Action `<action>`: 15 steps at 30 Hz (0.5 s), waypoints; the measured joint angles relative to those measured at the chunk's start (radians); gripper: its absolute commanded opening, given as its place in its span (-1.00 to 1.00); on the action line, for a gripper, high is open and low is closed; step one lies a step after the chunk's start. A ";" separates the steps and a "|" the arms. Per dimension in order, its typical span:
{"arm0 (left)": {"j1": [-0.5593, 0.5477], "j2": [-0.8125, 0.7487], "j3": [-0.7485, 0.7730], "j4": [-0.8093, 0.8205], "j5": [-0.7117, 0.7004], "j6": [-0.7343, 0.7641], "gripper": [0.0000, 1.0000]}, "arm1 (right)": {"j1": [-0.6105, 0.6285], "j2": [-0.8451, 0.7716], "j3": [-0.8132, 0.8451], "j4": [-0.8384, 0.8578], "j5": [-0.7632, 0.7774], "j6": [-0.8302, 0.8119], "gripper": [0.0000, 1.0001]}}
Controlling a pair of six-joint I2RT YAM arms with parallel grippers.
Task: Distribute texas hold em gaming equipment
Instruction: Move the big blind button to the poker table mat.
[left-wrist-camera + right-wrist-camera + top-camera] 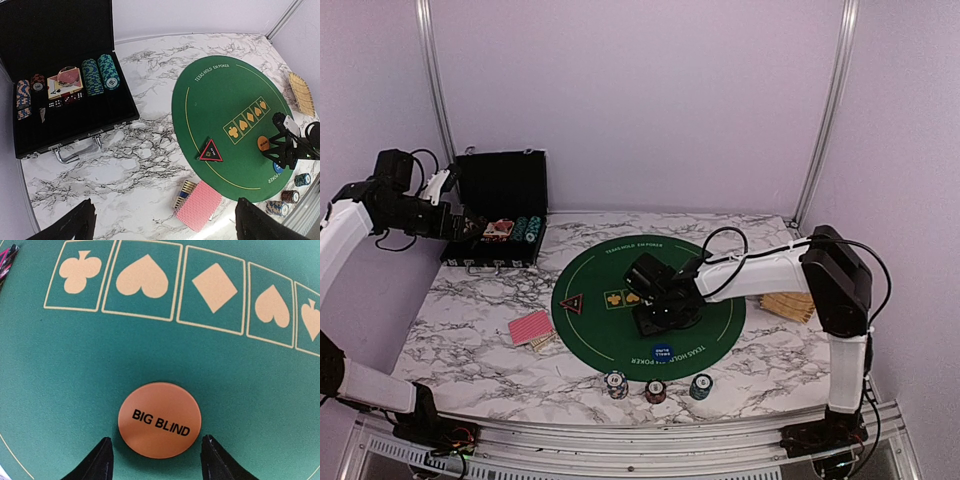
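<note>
An orange round button [160, 420] marked BIG BLIND lies flat on the green felt mat [75, 365], just below the row of printed suits. My right gripper [156, 439] is open, one finger on each side of the button, not touching it. In the top view that gripper [665, 312] hides the button. A blue button [662, 352] sits at the mat's near edge and a black-red triangle marker [570, 303] at its left. Three chip stacks [655, 391] stand in front of the mat. Red-backed cards [530, 327] lie to the left. My left gripper [165, 222] hangs open, high over the left side of the table.
The black hinged case [500, 210] stands open at the back left with more chips [100, 74], cards and dice inside. A tan slatted wooden piece [790, 303] lies right of the mat, by the right arm. A small striped piece [185, 194] rests against the cards.
</note>
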 measured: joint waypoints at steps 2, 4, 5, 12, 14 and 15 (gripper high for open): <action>0.000 0.000 0.001 -0.003 0.000 0.000 0.98 | 0.000 0.009 0.000 0.001 0.003 0.003 0.08; 0.000 0.000 0.006 -0.005 0.000 0.000 0.98 | 0.000 0.018 0.006 0.000 0.010 0.003 0.05; 0.000 0.000 0.010 -0.005 0.001 0.000 0.98 | 0.000 0.019 0.008 0.002 0.012 0.003 0.05; 0.000 0.000 0.019 -0.006 0.002 0.000 0.98 | 0.000 0.038 0.032 -0.003 0.042 0.000 -0.08; 0.000 0.000 0.024 -0.006 0.005 0.000 0.98 | -0.001 0.041 0.038 -0.003 0.051 -0.002 -0.15; 0.000 0.000 0.026 -0.006 0.006 0.000 0.98 | -0.003 0.042 0.042 -0.004 0.056 -0.005 -0.16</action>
